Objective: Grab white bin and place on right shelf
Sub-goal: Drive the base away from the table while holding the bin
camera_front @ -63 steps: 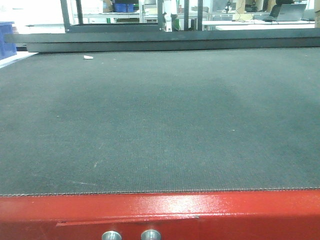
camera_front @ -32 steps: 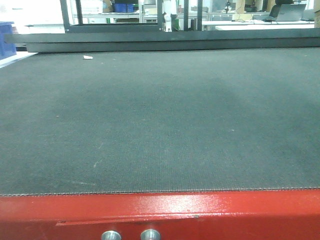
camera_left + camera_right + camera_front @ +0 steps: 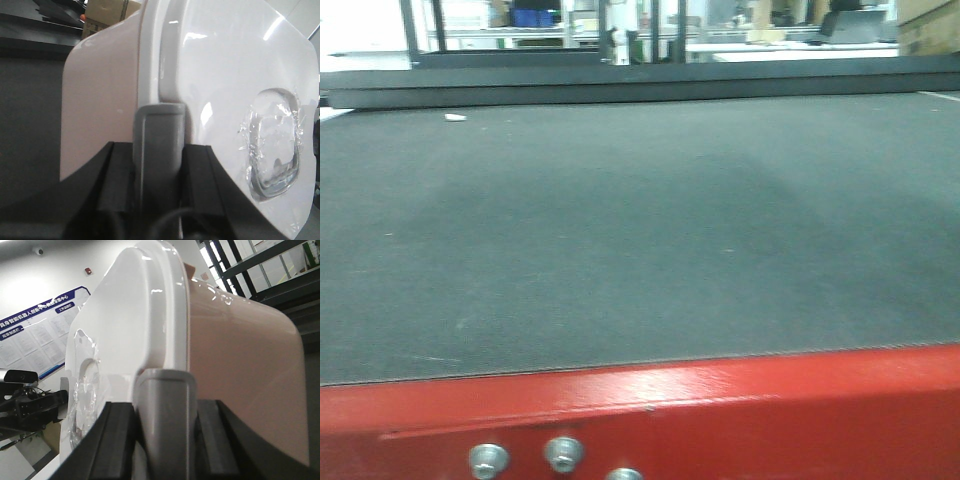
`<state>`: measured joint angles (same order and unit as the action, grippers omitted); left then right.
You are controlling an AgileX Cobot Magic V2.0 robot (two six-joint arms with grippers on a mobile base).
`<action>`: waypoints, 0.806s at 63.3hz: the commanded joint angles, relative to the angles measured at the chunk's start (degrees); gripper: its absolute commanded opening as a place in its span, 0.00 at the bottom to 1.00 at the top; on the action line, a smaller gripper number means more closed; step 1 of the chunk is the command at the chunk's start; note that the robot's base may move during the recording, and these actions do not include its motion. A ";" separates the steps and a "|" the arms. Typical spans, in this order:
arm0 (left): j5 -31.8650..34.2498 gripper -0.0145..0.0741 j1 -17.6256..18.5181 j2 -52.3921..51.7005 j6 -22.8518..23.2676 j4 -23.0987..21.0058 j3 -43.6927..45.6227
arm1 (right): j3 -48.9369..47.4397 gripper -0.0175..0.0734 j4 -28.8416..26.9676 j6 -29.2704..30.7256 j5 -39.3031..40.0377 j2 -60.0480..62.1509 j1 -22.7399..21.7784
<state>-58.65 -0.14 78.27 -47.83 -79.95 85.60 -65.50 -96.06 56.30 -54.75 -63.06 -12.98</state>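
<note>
Matting (image 3: 620, 220) of dark grey covers the red-edged bench (image 3: 740, 395) in the front view. In both wrist views the white bin (image 3: 95, 100) fills the frame, very close, with its lid (image 3: 225, 70) turned sideways. The left end effector (image 3: 159, 145) touches the lid's rim with a grey part, and the right end effector (image 3: 164, 410) does likewise. Whether they are clamped or apart, I cannot tell.

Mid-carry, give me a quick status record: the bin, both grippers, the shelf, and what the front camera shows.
bin: white bin, lid on, fills both wrist views
left gripper: appears clamped on the bin's rim
right gripper: appears clamped on the bin's rim
front view: dark mat and red edge; bin not visible there
right shelf: not seen in any view
</note>
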 commanded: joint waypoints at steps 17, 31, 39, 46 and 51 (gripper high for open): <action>-16.37 0.02 2.53 -2.52 -2.92 -4.69 1.74 | -2.11 0.27 -4.57 1.22 -17.94 2.02 2.17; -16.37 0.02 2.53 -2.52 -2.92 -4.69 1.74 | -2.11 0.27 -4.57 1.22 -17.88 2.02 2.17; -16.37 0.02 2.53 -2.52 -2.92 -4.69 1.74 | -2.11 0.27 -4.57 1.22 -17.88 2.02 2.17; -16.37 0.02 2.53 -2.52 -2.92 -4.69 1.74 | -2.11 0.27 -4.57 1.22 -17.88 2.02 2.17; -16.37 0.02 2.53 -2.52 -2.92 -4.69 1.74 | -2.11 0.27 -4.57 1.22 -17.88 2.02 2.17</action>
<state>-58.65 -0.14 78.27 -47.87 -79.95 85.60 -65.50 -95.97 56.30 -54.75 -63.06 -12.98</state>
